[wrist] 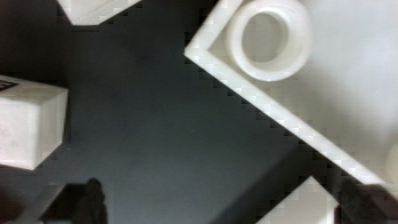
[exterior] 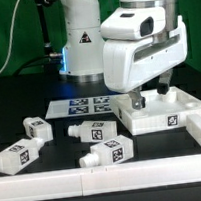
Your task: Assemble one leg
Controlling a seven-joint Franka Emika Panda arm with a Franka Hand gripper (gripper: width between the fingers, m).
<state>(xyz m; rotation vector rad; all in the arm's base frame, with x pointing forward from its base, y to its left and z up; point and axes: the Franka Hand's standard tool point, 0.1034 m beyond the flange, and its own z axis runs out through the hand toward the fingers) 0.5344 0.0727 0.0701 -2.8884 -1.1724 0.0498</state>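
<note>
Hovering gripper (wrist: 210, 198), jaws spread, leg (wrist: 32, 120) lying outside them

Five legs are counted in the exterior view: one partly cut off at the left edge, the leftmost whole leg (exterior: 16, 153), the rear leg (exterior: 36, 126), the middle leg (exterior: 89, 133) and the front leg (exterior: 106, 153). One large white tray-like piece (exterior: 151, 119) and one marker board (exterior: 84, 105) are seen. In the wrist view, one round socket (wrist: 270, 40) is shown on that piece, and two fingertips (wrist: 79, 205) of one gripper (wrist: 214, 202).
</note>
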